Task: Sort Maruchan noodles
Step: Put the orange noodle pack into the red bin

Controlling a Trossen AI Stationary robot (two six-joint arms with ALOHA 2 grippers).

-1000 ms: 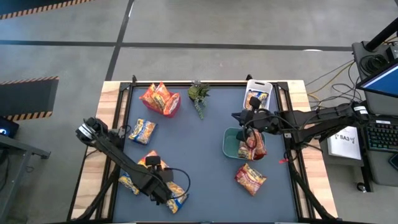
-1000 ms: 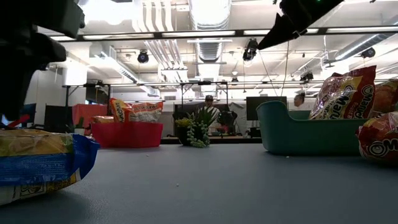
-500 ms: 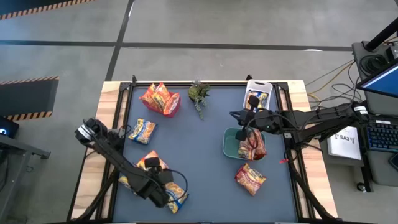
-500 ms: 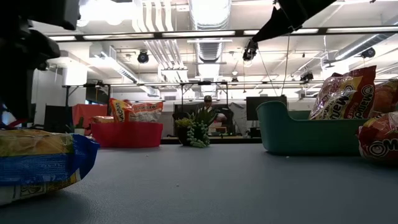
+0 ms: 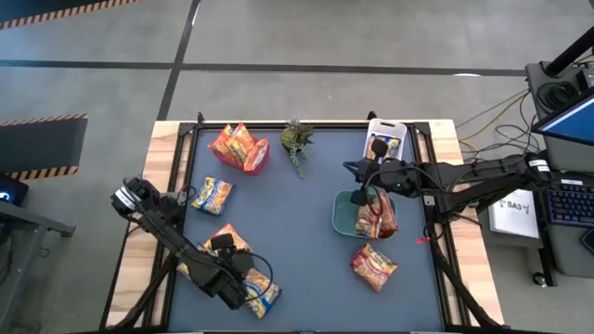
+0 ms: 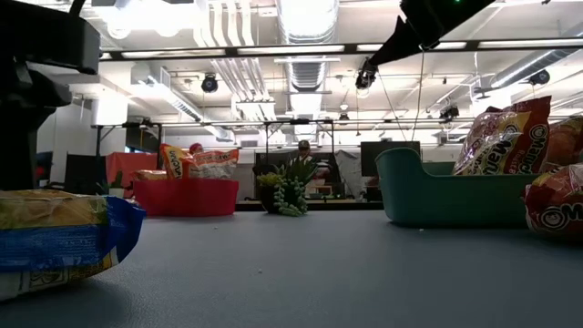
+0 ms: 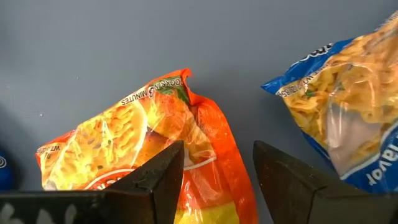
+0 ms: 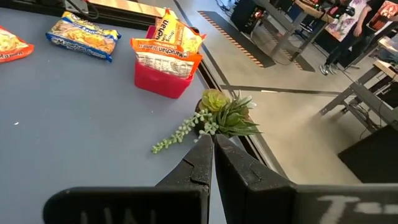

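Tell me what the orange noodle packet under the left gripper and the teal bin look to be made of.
Orange noodle packet: thin glossy plastic film, going by its crinkles, sheen and crimped end seam. Teal bin: probably moulded rigid plastic with a matte finish; smooth walls, rounded rim.

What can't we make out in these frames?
- High view: the left gripper and the packet beneath it are covered by the arm.
- Low view: the teal bin wall hides its packets' lower halves.
- High view: the white tray contents are partly under the right gripper.
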